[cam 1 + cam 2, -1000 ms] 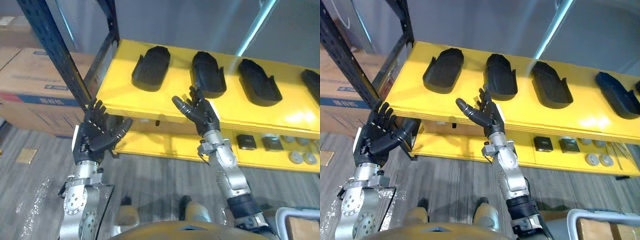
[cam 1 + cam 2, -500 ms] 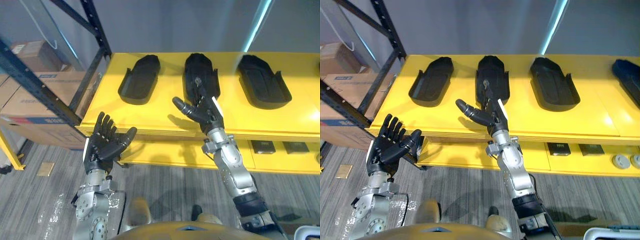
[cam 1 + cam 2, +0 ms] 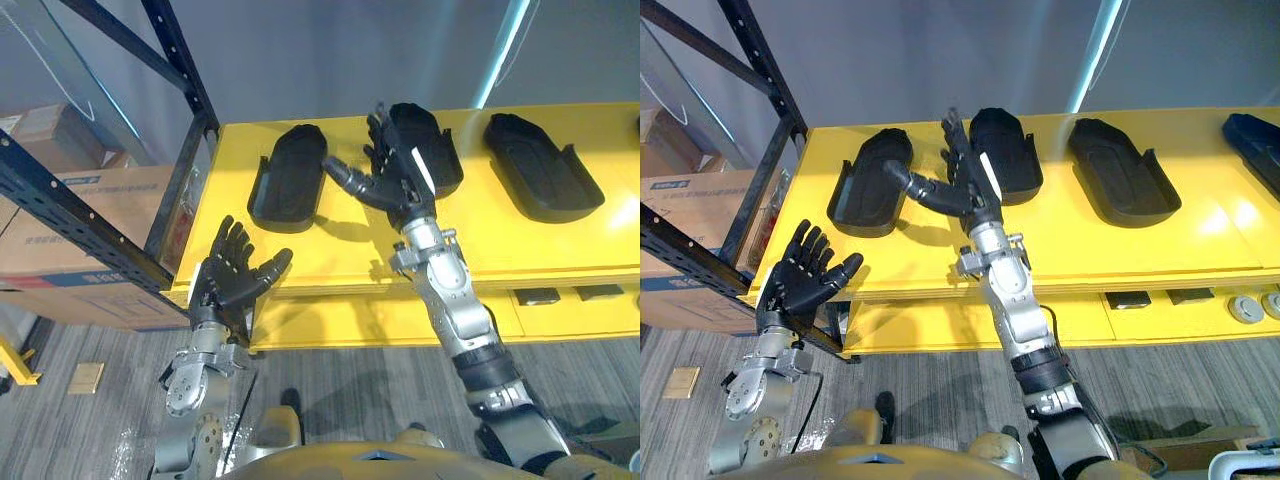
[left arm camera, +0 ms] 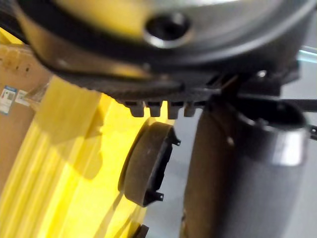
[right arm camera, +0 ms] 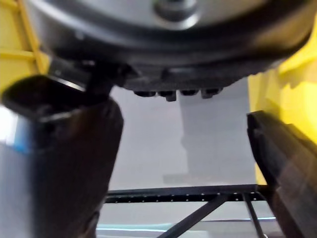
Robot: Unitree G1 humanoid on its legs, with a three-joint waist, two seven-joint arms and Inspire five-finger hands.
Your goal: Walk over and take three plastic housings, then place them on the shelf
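Three black plastic housings lie in a row on the yellow shelf [image 3: 330, 250]: a left one [image 3: 287, 188], a middle one [image 3: 430, 145] and a right one [image 3: 543, 180]. My right hand [image 3: 398, 188] is open above the shelf, between the left and middle housings, its fingers overlapping the middle one's near edge. It holds nothing. My left hand [image 3: 228, 285] is open and empty at the shelf's front left corner. In the left wrist view the left housing [image 4: 148, 163] shows past the thumb [image 4: 247, 173].
A black rack upright [image 3: 170, 60] rises at the shelf's left end. Cardboard boxes [image 3: 80, 220] stand left of it on the grey floor. A fourth dark housing [image 3: 1252, 140] lies at the far right. Small parts [image 3: 1240, 305] sit on the lower yellow shelf.
The camera has come closer to the shelf. My right hand has risen from the shelf's front edge to above it, by the middle housing. The left hand stays open near the front edge.
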